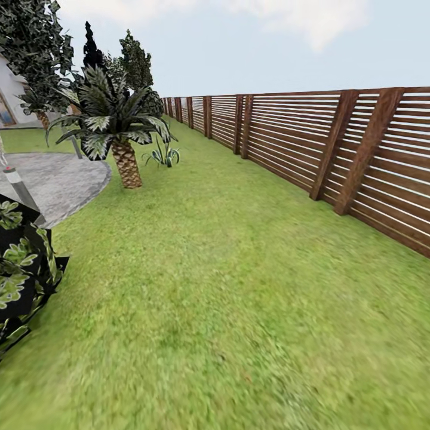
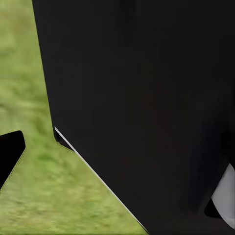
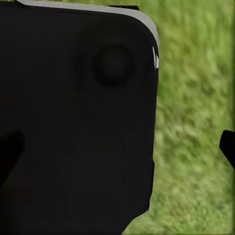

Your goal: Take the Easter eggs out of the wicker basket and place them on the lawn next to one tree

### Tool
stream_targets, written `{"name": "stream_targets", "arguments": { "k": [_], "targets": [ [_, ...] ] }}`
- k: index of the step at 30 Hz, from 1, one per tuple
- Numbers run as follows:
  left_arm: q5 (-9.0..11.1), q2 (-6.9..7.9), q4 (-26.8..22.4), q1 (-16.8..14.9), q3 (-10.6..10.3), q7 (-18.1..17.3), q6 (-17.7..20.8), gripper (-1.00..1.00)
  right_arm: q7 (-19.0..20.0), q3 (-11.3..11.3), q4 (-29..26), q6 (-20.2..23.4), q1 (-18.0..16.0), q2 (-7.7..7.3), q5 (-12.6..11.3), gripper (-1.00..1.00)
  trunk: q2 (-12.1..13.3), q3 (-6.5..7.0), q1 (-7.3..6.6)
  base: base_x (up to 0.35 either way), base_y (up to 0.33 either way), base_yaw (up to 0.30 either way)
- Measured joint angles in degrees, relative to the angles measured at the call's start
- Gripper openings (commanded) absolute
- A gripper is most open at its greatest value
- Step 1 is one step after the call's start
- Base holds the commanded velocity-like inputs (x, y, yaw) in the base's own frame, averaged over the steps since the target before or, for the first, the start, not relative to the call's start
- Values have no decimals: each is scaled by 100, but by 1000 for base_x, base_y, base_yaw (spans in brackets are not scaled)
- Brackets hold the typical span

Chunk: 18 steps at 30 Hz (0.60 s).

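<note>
1. The lawn is stretching ahead in the head view, with a slatted wooden fence running along from 3 o'clock toward 12 o'clock.
2. A palm-like plant is standing at about 11 o'clock beside a grey paved patch; dark foliage is crowding in at 9 o'clock.
3. Judging by this, the robot is travelling and searching for the basket.
4. Each wrist view is looking past a black robot body panel onto grass; I cannot tell how far either tool is open or what it is holding.
5. The next move is calling for turning until the basket comes into sight.
</note>
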Motion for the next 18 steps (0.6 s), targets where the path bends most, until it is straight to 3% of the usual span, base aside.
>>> {"name": "stream_targets", "arguments": {
  "k": [18],
  "targets": [
    [0, 0, 0, 0, 0, 0, 0, 100, -29, -9, -34, 53, 0, -40, -21, 100, 0, 0, 0, 341, 0, 0]
  ]
}}
